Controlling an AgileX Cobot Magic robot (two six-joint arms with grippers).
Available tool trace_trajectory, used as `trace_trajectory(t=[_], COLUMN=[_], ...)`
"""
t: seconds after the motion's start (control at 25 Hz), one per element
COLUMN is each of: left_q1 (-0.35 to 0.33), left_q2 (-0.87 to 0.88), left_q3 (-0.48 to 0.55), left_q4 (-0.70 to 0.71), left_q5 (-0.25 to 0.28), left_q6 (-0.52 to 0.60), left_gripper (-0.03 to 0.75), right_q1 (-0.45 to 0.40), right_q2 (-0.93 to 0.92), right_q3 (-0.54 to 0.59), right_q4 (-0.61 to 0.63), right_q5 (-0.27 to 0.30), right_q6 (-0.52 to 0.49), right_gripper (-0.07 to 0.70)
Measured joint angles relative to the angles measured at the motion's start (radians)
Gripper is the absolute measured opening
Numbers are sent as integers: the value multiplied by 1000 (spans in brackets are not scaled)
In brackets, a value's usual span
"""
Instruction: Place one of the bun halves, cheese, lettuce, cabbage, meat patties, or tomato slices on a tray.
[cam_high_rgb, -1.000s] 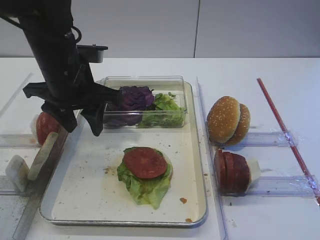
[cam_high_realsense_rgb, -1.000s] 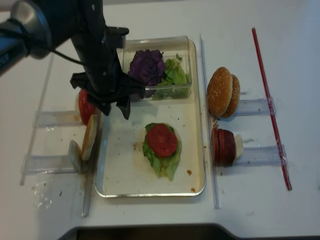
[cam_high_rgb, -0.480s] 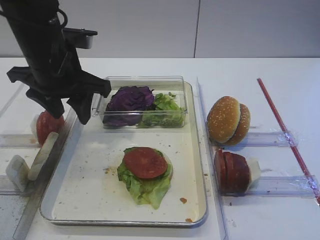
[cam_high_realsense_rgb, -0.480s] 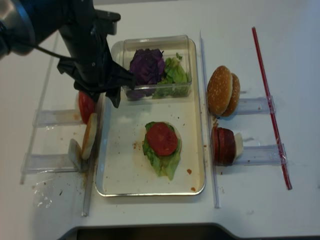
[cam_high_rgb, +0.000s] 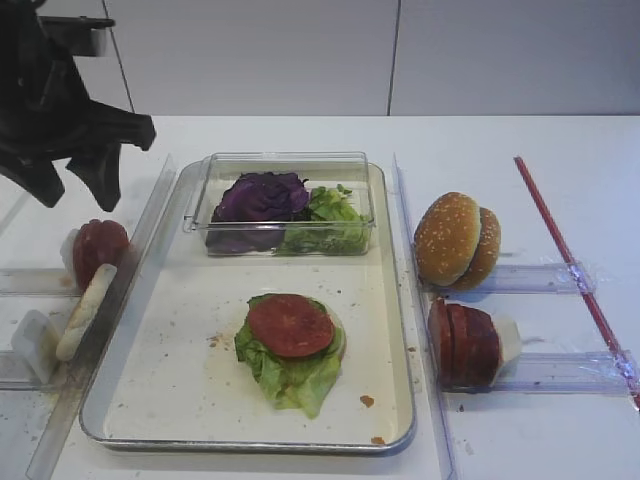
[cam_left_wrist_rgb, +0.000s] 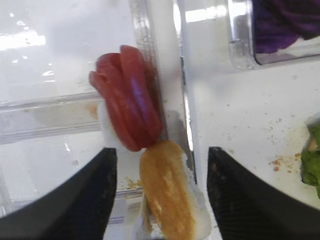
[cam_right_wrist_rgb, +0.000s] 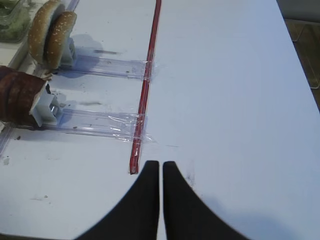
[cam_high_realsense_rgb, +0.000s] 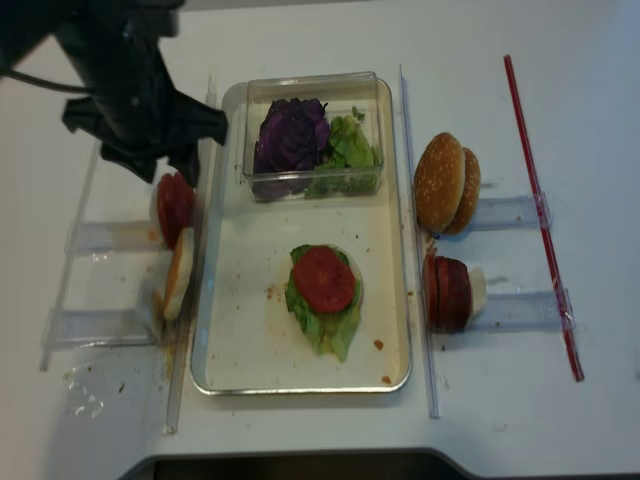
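The tray (cam_high_rgb: 170, 400) holds a lettuce (cam_high_rgb: 292, 378) leaf with one of the tomato slices (cam_high_rgb: 290, 325) on top. More tomato slices (cam_high_rgb: 98, 248) stand on the left rack, and a tan-and-white slice (cam_left_wrist_rgb: 167, 195) leans below them. My left gripper (cam_high_rgb: 75, 190) hangs open above this rack, its fingers (cam_left_wrist_rgb: 95, 195) above and behind the tomato slices, holding nothing. Right of the tray stand bun halves (cam_high_rgb: 455, 240) and meat patties (cam_high_rgb: 465, 343). My right gripper (cam_right_wrist_rgb: 160, 164) is shut and empty over bare table.
A clear plastic box (cam_high_rgb: 290, 165) at the tray's far end holds cabbage (cam_high_rgb: 260, 195) and more lettuce (cam_high_rgb: 325, 215). Clear plastic racks (cam_high_rgb: 540, 278) carry the food on both sides. A red strip (cam_high_rgb: 575, 270) runs along the table's right side.
My left arm has moved left and back, from over the tray beside the clear box to above the left rack. Its jaws stayed open. The food has not moved.
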Motion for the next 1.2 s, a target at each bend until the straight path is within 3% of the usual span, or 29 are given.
trace_trajectory(t=[0.44,0.8,1.2], left_q1=[146,151,151], left_q2=[-104,-246,-553], left_q3=[98,190,450], left_q4=[13,31,29], left_q5=[4,6,8], left_q6=[47,52,52], left_gripper=[384,384,384], right_q1=[0,0,0], right_q2=[0,0,0], right_q3=[0,0,0], right_q4=[0,0,0], right_q5=[0,0,0], right_q6=[0,3,3], right_gripper=[47,47,47])
